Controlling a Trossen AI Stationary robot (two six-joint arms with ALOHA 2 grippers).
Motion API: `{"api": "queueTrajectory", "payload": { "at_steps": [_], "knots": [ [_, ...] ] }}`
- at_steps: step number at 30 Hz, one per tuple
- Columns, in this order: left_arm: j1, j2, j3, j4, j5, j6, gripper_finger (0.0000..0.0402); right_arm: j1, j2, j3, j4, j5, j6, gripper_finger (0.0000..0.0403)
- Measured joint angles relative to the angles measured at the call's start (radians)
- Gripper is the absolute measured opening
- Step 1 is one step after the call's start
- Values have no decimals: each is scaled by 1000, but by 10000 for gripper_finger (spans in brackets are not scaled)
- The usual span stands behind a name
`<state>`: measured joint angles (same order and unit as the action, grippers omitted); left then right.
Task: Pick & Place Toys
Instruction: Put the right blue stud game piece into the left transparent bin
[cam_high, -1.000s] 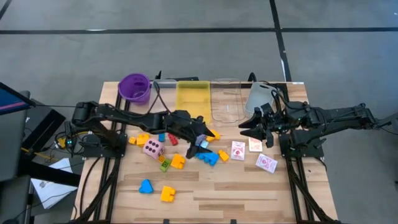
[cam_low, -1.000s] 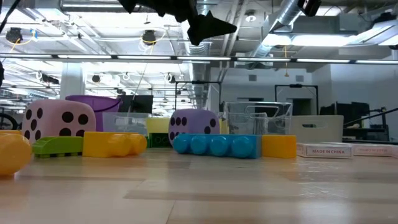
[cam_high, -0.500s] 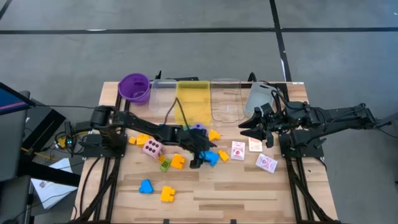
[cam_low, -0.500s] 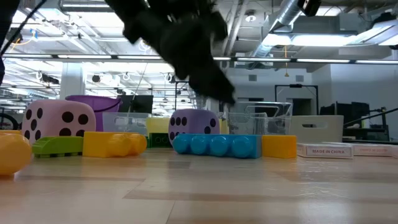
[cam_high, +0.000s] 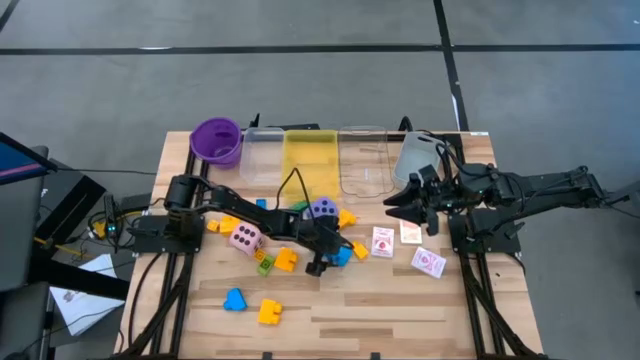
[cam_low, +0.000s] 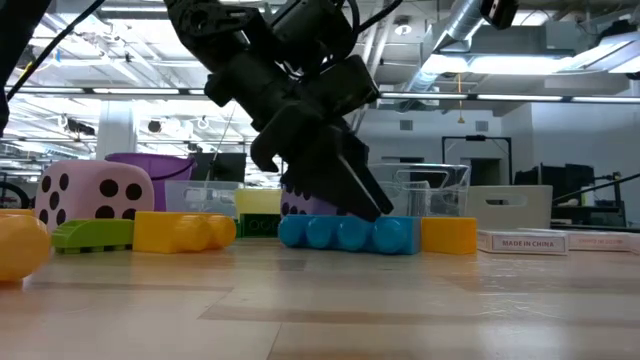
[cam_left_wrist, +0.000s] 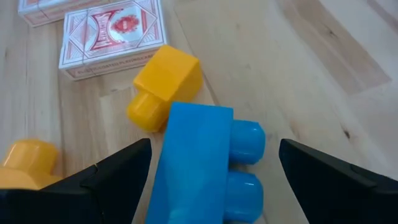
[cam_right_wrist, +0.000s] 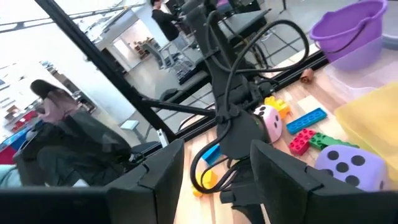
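Observation:
My left gripper is open and low over the table's middle. Its fingers stand on either side of a blue brick that lies flat on the wood, with a gap on each side. The brick also shows in the low view. A small yellow block and a red-patterned card pack lie just beyond it. A purple die and a pink die rest on the table nearby. My right gripper is open and empty, held above the table beside the grey tray.
A purple cup and clear, yellow and clear trays line the far edge. More cards lie at the right. A blue and a yellow block lie near the front edge. A person sits beyond the table.
My left gripper has gone down and toward the table's near edge, from high above the blocks to the blue brick, which it now straddles. The purple die, hidden under the arm before, now shows.

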<state>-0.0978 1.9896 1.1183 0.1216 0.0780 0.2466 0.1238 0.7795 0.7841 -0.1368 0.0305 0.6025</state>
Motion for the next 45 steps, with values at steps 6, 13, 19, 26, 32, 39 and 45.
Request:
{"api": "queueTrajectory", "payload": {
  "at_steps": [6,13,19,26,32,39,45],
  "knots": [
    [1,0,0,-33,-18,10,347,0,0,0,0,4,0,179],
    [2,-2,2,-89,-27,13,347,0,0,0,-11,4,0,179],
    [2,-2,2,-113,-56,10,337,0,0,0,-27,4,0,179],
    [2,-2,3,-199,-63,11,325,0,0,0,-37,4,0,179],
    [2,8,2,-195,-63,-13,324,0,0,0,-38,4,0,179],
    [0,18,2,-193,-68,-19,324,0,0,0,-46,4,16,179],
    [0,18,2,-193,-64,-30,324,0,0,0,-51,-1,19,179]
  ]
}}
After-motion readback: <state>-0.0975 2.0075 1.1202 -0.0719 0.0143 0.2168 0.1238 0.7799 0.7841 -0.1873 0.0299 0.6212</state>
